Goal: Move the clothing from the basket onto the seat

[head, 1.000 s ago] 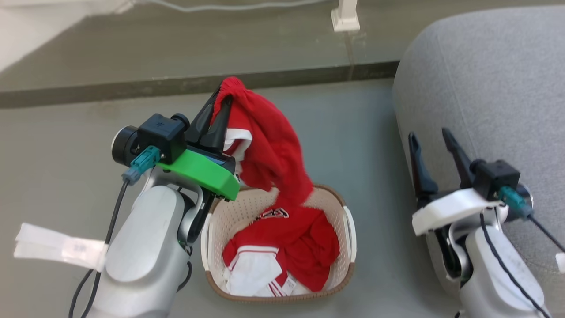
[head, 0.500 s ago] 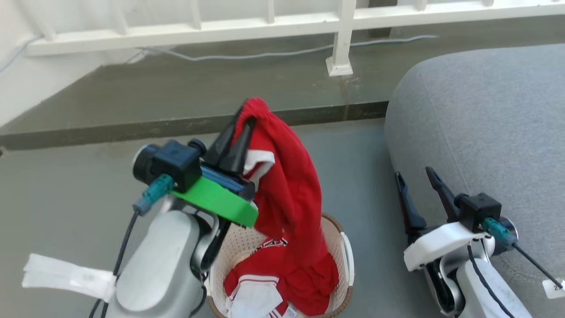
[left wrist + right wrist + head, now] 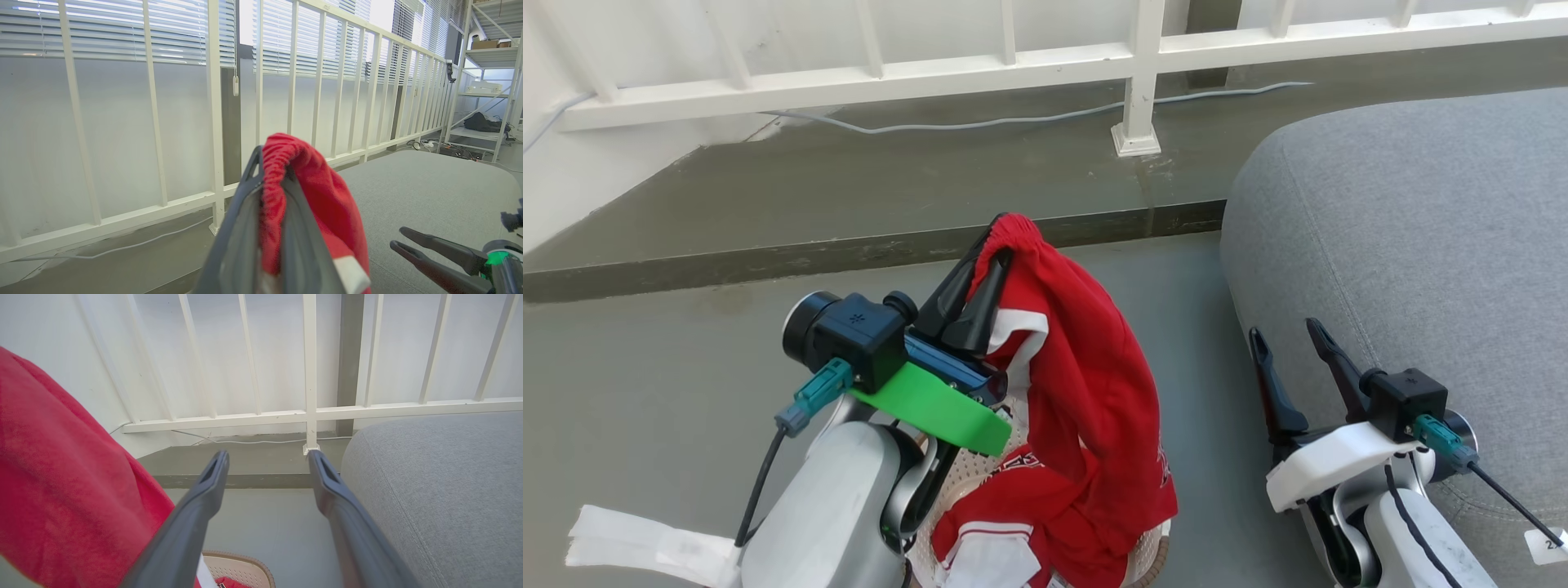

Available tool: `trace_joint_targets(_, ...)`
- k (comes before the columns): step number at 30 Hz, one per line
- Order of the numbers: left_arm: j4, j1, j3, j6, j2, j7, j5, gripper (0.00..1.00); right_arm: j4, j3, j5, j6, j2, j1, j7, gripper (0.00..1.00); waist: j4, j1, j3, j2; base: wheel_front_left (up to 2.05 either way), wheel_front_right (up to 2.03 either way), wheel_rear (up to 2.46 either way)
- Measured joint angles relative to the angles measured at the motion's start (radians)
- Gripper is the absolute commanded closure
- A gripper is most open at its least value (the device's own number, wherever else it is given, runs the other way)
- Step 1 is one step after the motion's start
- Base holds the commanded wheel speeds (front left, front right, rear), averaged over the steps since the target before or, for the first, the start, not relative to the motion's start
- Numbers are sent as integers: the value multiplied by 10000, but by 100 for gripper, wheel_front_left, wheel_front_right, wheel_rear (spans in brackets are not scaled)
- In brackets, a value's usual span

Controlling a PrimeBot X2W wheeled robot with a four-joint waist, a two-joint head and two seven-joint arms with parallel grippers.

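1. Two red garments show in my head view. My left pincer [image 3: 998, 249] pinches one garment [image 3: 1086, 384] by its gathered edge, and its tail drapes down to the basket [image 3: 972, 482], where the other garment [image 3: 1029, 510] lies. My right pincer [image 3: 1284, 331] is spread and empty beside the grey seat [image 3: 1421, 245].
2. Left wrist view: fingers pressed together on red cloth, seat beyond.
3. Right wrist view: fingers spread, seat at right, basket rim below.
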Motion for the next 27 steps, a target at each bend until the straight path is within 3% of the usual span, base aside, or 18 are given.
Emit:
trace_joint_targets(11, -370, 212, -12, 4, 59, 234, -8, 100, -905, 201, 0, 17, 8, -23, 0, 0, -25, 0, -17, 0, 0, 0, 0)
trace_joint_targets(14, -431, 258, -12, 19, 84, 276, -8, 100, -1480, 439, 2, 188, 19, -89, 0, 0, -37, 0, -21, 0, 0, 0, 0)
trace_joint_targets(20, -644, 308, -46, 31, 205, 454, -10, 100, -2589, 1453, 230, 591, 23, -341, 0, 0, -74, 0, -26, 0, 0, 0, 0)
trace_joint_targets(27, -809, 333, -171, 31, 224, 579, -8, 100, -2974, 2876, 610, 825, 21, -314, 84, 0, -63, 0, -26, 0, 0, 0, 0)
